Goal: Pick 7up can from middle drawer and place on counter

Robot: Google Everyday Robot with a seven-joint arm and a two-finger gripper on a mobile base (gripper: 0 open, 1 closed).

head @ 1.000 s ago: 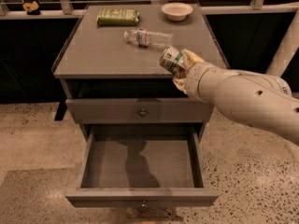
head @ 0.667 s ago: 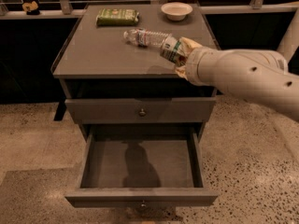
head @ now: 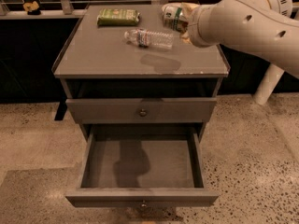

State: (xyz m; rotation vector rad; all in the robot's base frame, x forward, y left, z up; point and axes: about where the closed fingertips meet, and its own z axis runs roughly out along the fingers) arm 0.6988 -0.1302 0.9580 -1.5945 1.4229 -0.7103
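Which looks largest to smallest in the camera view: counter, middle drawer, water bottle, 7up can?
1. counter and middle drawer: alike, and the drawer is nearer the camera, so unranked.
2. water bottle.
3. 7up can, partly hidden in the end effector above the counter's back right.

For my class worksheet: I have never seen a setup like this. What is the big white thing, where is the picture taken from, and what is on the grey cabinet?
The white shape is a robot's single arm. Its grasping tool hangs above the back right of the counter, shut on a 7up can. One camera looks down at the cabinet's front. On the counter lie a green packet and a clear water bottle on its side. The lowest drawer is pulled open; the drawer above it is shut.
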